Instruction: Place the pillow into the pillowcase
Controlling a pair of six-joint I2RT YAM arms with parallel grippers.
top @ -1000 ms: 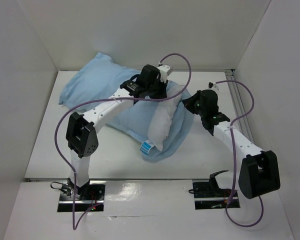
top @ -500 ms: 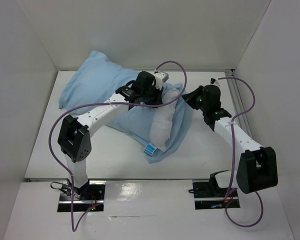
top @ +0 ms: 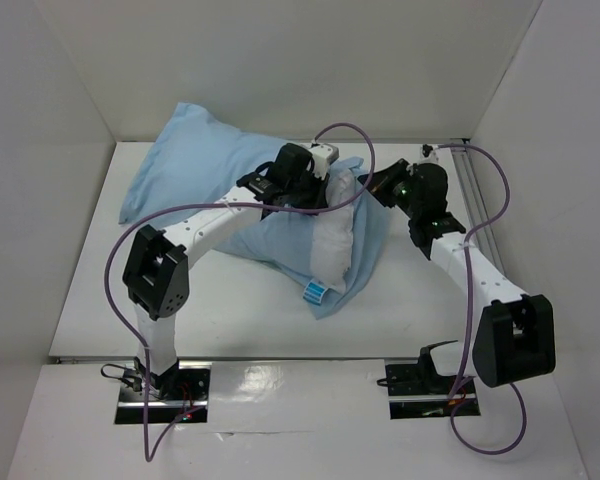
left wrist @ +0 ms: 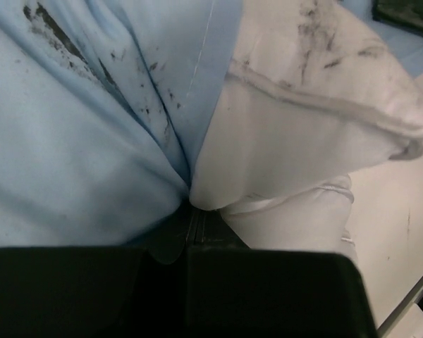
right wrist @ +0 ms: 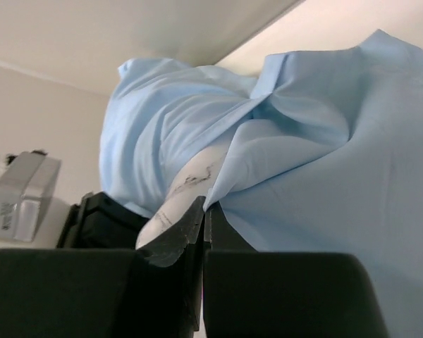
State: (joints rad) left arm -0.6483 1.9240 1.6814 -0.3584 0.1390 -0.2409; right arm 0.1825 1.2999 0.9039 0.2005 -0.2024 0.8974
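I count one pillow (top: 336,243), one pillowcase (top: 195,165). Left gripper (left wrist: 192,211) and right gripper (right wrist: 203,211) each pinch pillowcase cloth, flanking the pillow.

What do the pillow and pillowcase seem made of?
The pale blue wrinkled cloth pillowcase: thin woven fabric, probably cotton, matte; it creases and drapes limply. The plump white rectangular pillow: soft stuffed cushion, matte fabric shell; bulges and dents; filling hidden.
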